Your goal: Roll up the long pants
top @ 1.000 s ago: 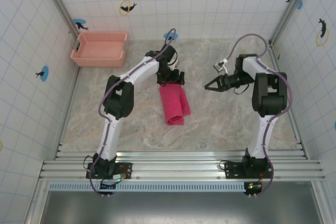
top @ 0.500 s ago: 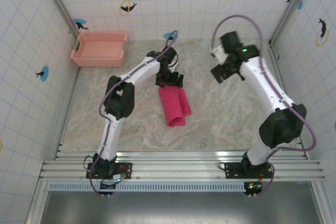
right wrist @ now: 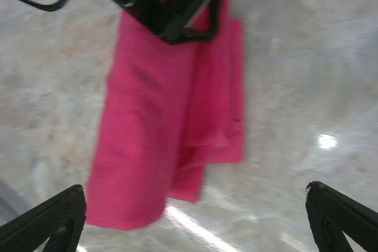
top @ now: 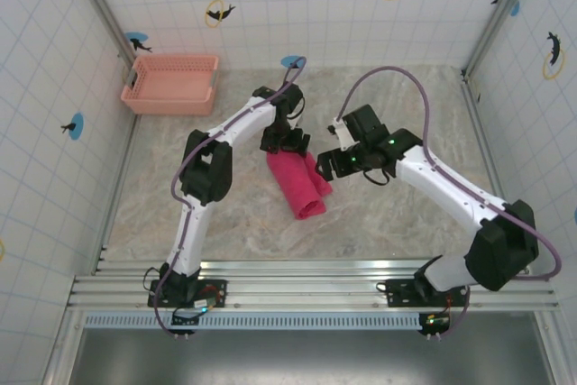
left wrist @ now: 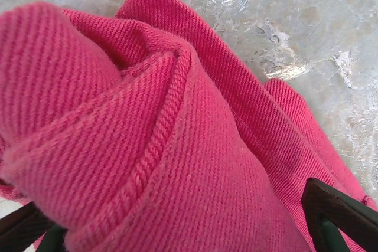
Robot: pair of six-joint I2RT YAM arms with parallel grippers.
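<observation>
The bright magenta-pink soft cloth long pants (top: 302, 188) lie as a narrow, partly rolled bundle in the middle of the pale marbled bench (top: 361, 223), well apart from the pale salmon-pink plastic lattice basket (top: 171, 85) in the far left corner. The left hand (top: 287, 143) sits at the bundle's far end. In its wrist view its dark fingers (left wrist: 333, 210) stand wide apart with thick twill bulging between them, and I cannot tell whether they press on the cloth. The right hand (top: 325, 161) hovers just beside the bundle's right edge, fingers spread and empty.

The roll looks loose, and a flatter layer sticks out along one side of the long pants (right wrist: 153, 134). If the left hand lifts away, the folds would likely spring open. If the right hand (right wrist: 192, 222) comes in low, it could shove the whole bundle sideways or catch only the top layer. The two hands are close enough to knock together.
</observation>
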